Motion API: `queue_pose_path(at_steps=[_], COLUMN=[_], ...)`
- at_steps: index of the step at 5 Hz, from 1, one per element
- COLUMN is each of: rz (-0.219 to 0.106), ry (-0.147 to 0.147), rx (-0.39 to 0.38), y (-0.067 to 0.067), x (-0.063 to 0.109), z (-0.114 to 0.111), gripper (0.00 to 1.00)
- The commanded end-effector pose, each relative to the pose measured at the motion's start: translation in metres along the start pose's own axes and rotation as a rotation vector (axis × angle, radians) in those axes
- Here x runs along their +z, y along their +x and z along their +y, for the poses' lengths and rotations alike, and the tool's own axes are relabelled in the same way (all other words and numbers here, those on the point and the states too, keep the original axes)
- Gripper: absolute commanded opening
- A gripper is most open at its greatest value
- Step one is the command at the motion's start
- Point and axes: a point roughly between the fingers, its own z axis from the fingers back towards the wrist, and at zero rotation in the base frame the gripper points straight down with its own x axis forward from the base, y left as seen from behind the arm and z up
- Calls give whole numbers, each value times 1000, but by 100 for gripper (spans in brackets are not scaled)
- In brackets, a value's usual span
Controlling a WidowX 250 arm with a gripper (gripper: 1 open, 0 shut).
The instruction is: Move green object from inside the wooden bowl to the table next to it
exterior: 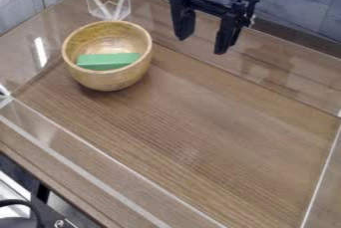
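A round light tan wooden bowl (108, 54) sits on the dark brown table (200, 122) at the upper left. Inside it lies the green object (108, 61), a small flat bar resting across the bowl's floor. My black gripper (202, 33) hangs to the right of the bowl, above the table's far side, pointing down. Its two fingers (224, 37) stand apart with nothing between them. It is open and touches neither the bowl nor the green object.
Clear transparent walls (80, 177) run around the table's edges, with a near wall across the front left and another at the right edge (324, 172). A clear angled piece (107, 5) stands just behind the bowl.
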Motion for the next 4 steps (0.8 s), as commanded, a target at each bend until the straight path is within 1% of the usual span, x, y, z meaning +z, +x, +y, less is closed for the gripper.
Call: queue_pose_path(at_steps=[1,2,3,4], rz=[15,6,-14,-24], ry=[4,3,8,20], rx=[-86,-165,-259,-338], y=[-9,-17,-27,-29], x=[-5,-3,-3,-4], z=[6,28,59,91], gripper=[100,100,100,100])
